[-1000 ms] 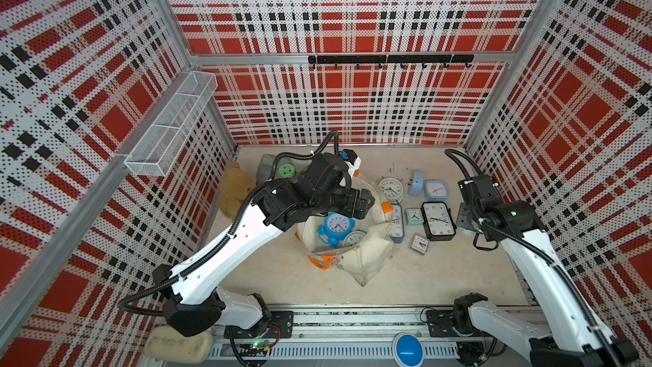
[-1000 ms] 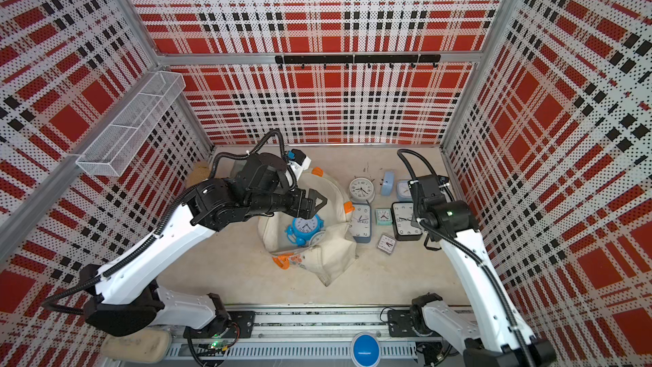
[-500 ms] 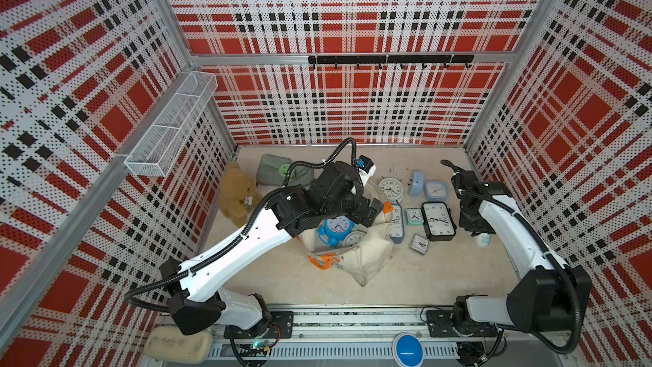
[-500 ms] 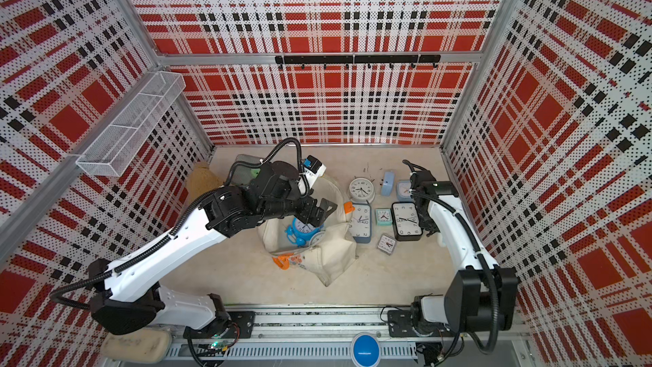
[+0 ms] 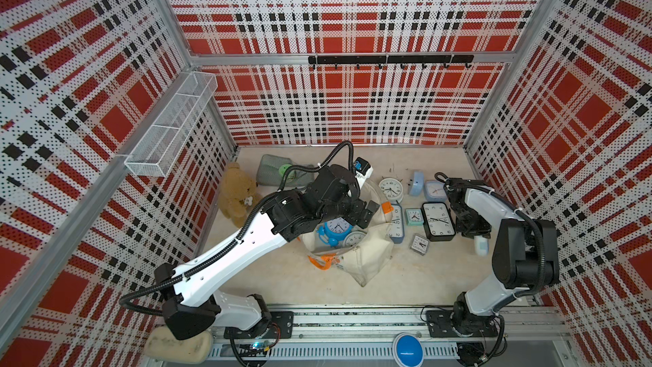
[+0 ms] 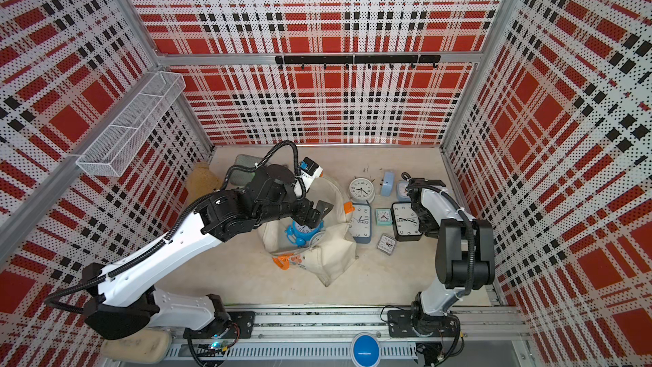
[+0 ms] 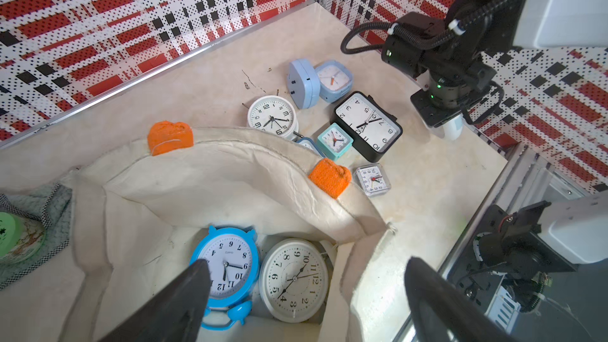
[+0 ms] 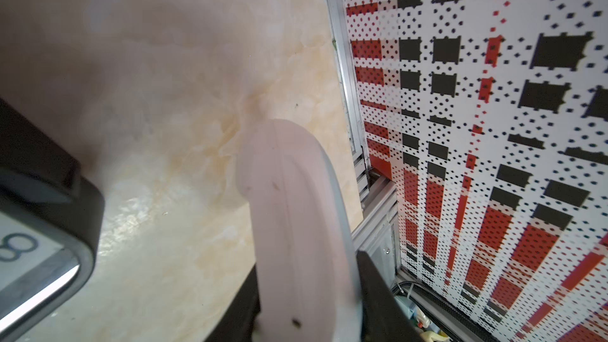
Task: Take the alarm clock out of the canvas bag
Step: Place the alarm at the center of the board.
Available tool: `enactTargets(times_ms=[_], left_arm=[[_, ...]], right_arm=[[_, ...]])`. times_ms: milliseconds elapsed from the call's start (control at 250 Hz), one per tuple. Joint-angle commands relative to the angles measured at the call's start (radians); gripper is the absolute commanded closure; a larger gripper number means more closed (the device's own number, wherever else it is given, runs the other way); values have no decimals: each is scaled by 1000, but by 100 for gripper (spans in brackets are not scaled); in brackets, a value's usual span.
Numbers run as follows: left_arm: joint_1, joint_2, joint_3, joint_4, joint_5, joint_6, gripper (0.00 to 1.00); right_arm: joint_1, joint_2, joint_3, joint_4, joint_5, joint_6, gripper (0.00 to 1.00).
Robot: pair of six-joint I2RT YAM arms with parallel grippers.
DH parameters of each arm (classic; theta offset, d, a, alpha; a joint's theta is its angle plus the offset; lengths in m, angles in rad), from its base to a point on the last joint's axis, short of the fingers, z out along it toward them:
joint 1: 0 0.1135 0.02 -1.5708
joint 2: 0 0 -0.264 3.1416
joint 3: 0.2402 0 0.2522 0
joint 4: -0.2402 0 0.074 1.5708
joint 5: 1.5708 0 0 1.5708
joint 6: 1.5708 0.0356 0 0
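As blue clock [image 7: 227,266] lies face-up, bells [image 7: 239,311] frontward, left claw [image 7: 307,263] agape, right claw [image 8: 306,297] clamping pale object [image 8: 289,208]

A lab robot cell: plaid-printed perforated walls [image 5: 352,12] on aluminium framing [image 5: 352,60] enclose a desk [image 5: 282,277]; robot arms [image 5: 240,252] sit on a rail [image 5: 352,326], lower centre.

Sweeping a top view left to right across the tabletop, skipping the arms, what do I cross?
teddy bear → grey-green cloth → blue twin-bell alarm clock → round white clock outside the canvas bag → small mint-green clock → black rectangular clock → pale rounded object
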Motion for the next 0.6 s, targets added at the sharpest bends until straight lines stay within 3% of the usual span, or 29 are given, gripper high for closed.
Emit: enactTargets(times_ms=[0,596], left_arm=[[-5,-19,-8,11,-21,19,5],[3,-30,16,-32,-61,38,5]], right_arm=[[-3,28,7,21,18,-21,67],[31,120,29,46,-72,-83,48]])
